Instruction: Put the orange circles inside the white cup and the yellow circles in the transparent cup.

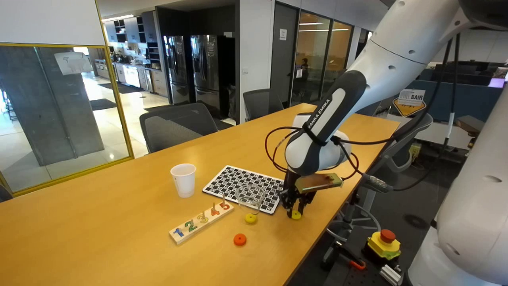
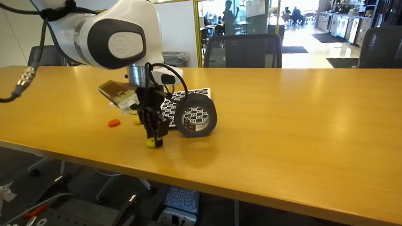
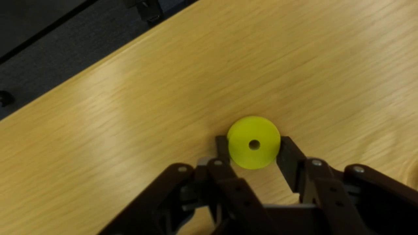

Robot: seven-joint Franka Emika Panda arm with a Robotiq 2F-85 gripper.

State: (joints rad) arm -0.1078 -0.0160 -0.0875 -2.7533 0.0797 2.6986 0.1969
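Observation:
My gripper (image 3: 254, 143) is low at the table top, shut on a yellow circle (image 3: 254, 142), one finger against each side of it. That disc lies flat with its centre hole facing up. A second yellow circle (image 1: 251, 218) rests beside the base of the transparent cup (image 1: 250, 195), which stands by the patterned board. Closer to the front lies an orange circle (image 1: 239, 239), seen also in the other camera's picture as an orange disc (image 2: 114, 123). The white cup (image 1: 183, 180) stands upright farther back; its inside bottom is hidden.
A wooden number board with pegs (image 1: 201, 222) lies between the white cup and the orange circle. Behind it is a black-and-white patterned board (image 1: 234, 179). A black tape roll (image 2: 195, 115) stands on edge close to the gripper. The table edge (image 3: 98, 62) runs nearby.

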